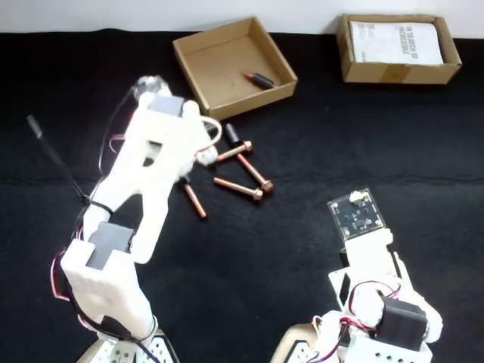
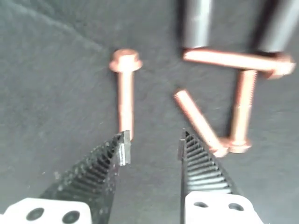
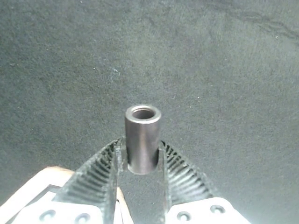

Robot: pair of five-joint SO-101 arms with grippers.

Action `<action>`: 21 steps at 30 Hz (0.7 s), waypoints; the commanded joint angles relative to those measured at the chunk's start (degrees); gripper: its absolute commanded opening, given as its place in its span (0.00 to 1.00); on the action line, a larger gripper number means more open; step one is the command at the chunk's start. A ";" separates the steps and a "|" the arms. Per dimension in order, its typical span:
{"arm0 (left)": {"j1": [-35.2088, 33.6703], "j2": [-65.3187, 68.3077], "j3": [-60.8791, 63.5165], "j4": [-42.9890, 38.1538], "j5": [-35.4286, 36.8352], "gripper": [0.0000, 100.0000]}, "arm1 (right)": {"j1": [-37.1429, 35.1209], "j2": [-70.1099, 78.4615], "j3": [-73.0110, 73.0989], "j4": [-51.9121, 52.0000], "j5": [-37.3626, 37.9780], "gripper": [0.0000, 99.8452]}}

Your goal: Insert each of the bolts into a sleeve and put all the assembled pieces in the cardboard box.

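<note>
We see the left arm (image 1: 144, 189) stretched forward over the black counter (image 1: 318, 144), its wrist lowered toward the loose hardware. The right arm (image 1: 370, 257) sits folded back near its base, well apart from that cluster. The left gripper (image 2: 153, 145) stands partly open with nothing between its toothed jaws. One tip lies right at the shank end of the nearest bolt (image 2: 124, 95), though we cannot tell whether it touches. We count four copper bolts ahead of this gripper: that one lying alone, and three more bolts (image 2: 233, 60) crossing one another off to the other side. Beyond them lie two dark sleeves (image 2: 196, 23), side by side. The right gripper (image 3: 141, 151) is clamped on a third sleeve (image 3: 142, 133), held upright between its jaws with the open end toward the camera. Farther ahead of the left gripper, the cardboard box (image 1: 227, 68) holds one assembled piece (image 1: 261, 79).
</note>
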 commanded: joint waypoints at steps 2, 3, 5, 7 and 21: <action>-2.33 -2.95 8.92 -8.18 -0.09 0.19 | 0.66 -0.22 -0.13 -1.10 -0.44 0.01; -2.51 -2.95 10.51 -10.02 -0.09 0.19 | 0.66 -0.22 -0.13 -1.10 -0.44 0.01; -2.95 -2.95 12.79 -12.84 -0.09 0.19 | 0.66 -0.22 -0.13 -1.10 -0.44 0.01; -3.03 -2.95 14.64 -15.30 -0.09 0.19 | 0.66 -0.22 -0.13 -1.10 -0.44 0.01; -7.08 -1.98 20.97 -26.64 -0.18 0.18 | 0.75 -0.22 -0.04 -1.10 -0.53 0.01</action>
